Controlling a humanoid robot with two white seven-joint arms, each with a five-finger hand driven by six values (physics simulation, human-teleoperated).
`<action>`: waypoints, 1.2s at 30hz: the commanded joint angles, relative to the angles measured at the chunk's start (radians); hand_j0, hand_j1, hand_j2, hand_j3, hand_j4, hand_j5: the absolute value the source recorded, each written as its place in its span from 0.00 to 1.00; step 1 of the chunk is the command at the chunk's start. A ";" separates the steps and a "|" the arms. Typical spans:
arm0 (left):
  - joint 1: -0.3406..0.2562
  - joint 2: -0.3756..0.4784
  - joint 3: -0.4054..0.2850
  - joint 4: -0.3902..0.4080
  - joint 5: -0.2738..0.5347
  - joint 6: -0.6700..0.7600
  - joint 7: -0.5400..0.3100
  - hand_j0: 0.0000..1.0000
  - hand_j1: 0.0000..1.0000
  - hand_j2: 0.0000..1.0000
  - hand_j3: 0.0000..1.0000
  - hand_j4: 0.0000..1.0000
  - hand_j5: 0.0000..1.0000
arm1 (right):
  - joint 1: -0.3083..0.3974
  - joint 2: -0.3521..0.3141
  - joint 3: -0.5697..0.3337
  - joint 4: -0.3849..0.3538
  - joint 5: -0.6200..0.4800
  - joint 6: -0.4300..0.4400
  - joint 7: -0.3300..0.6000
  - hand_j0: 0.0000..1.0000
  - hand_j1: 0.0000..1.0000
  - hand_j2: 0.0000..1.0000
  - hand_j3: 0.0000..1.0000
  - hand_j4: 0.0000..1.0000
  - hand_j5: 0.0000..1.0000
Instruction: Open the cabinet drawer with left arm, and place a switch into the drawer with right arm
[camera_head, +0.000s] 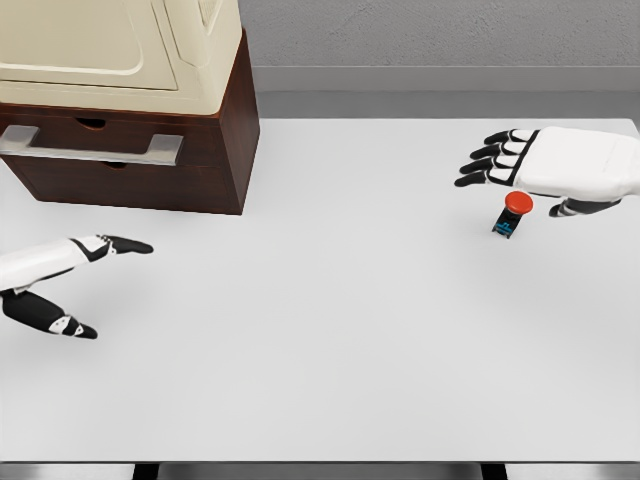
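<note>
Right now: switch (512, 215), red button on small dark base, upright on white table (330, 330) at far right, just below right hand (545, 165). Fingers spread, holding nothing; whether touching switch, can't tell. Left hand (70, 280) low at left edge, open, empty, well short of drawer (110, 150). Drawer shut, metal handle (90, 143) across front of brown cabinet (235, 120).
</note>
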 joint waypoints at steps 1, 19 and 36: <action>0.000 0.010 -0.006 -0.004 0.031 0.002 -0.030 1.00 1.00 1.00 1.00 1.00 1.00 | 0.000 -0.001 0.000 -0.004 -0.005 0.003 0.000 1.00 1.00 1.00 1.00 1.00 1.00; -0.462 0.010 -0.170 0.124 0.162 0.129 -0.140 1.00 1.00 1.00 1.00 1.00 1.00 | -0.034 -0.018 0.083 0.180 -0.008 0.003 0.000 1.00 1.00 1.00 1.00 1.00 1.00; -0.482 -0.033 -0.175 0.209 0.110 0.317 -0.140 1.00 1.00 1.00 1.00 1.00 1.00 | -0.098 0.111 0.175 0.356 0.116 0.003 0.000 1.00 1.00 1.00 1.00 1.00 1.00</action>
